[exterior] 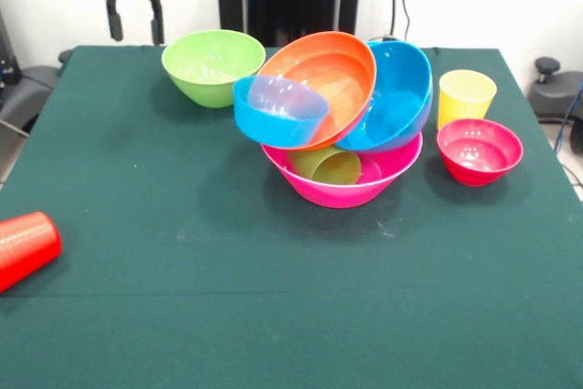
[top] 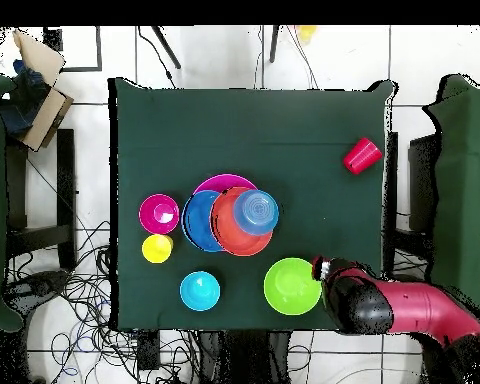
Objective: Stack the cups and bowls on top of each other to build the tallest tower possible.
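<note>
Red cup [exterior: 25, 245] lies on its side at the desk's [exterior: 182, 316] left edge, well apart; pincer [exterior: 135, 17] hangs empty, fingers spread, beside the lime bowl [exterior: 212, 66]; tower [exterior: 342, 116] mid-desk: pink bowl [exterior: 364, 184] base, orange and blue bowls tilted inside; yellow cup [exterior: 466, 96] and magenta bowl [exterior: 479, 150] right; likely next: grip lime bowl's rim, lower it level, gently, since the pile looks tippy; no readable writing.

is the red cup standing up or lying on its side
On its side. The red cup lies near the table's edge with its wall on the cloth; overhead, its side shows, not a round mouth.
</note>
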### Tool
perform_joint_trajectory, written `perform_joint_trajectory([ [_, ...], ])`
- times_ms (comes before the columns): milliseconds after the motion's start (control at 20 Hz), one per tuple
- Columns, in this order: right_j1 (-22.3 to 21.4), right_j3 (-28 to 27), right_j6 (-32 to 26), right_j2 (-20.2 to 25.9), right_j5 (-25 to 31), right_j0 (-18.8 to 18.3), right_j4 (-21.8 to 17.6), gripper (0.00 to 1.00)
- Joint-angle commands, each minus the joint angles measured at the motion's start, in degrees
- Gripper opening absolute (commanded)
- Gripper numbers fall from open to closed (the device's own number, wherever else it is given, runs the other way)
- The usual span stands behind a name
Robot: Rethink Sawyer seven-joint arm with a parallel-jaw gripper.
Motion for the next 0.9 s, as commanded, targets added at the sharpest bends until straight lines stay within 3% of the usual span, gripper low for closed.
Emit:
perform_joint_trajectory([
  [50,4.29,-0.38,-9.02,4.26,1.29,4.32,-6.41,1.0],
  [700,7.26,-2.03,0.88,-2.58,-3.26,13.73,-12.85,1.0],
  [900,14.38,-8.39,1.99,-5.09,-4.2,16.45,-15.62,1.0],
])
